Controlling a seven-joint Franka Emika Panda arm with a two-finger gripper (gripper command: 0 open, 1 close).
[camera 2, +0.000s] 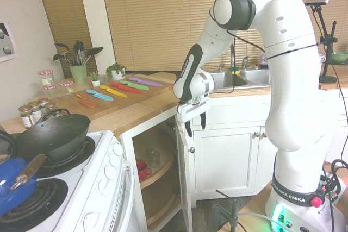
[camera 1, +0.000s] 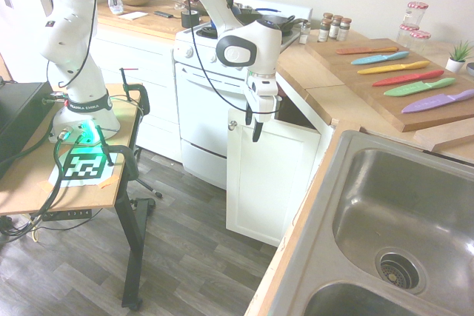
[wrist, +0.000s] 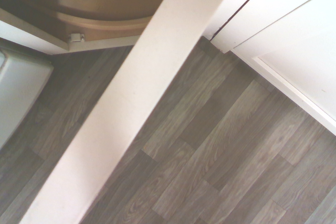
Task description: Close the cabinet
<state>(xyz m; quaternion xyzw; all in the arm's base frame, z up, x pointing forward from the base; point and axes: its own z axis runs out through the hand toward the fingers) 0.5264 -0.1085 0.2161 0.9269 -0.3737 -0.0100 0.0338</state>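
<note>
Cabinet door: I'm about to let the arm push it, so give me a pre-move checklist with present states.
- Door open, still to be closed: ok, it stands swung out.
- Claw open: ok, fingers apart.
- Claw at the door's top edge: ok, one finger on either side seems likely.
- Red mug inside the cabinet, clear of the door: ok, it sits on the shelf.
- Door touched by the claw: cannot tell.
- Cabinet closed: not ok.

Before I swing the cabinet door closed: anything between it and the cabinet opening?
Nothing visible blocks the swing of the door. The red mug sits inside on the shelf; the open hand is at the door's top edge.
</note>
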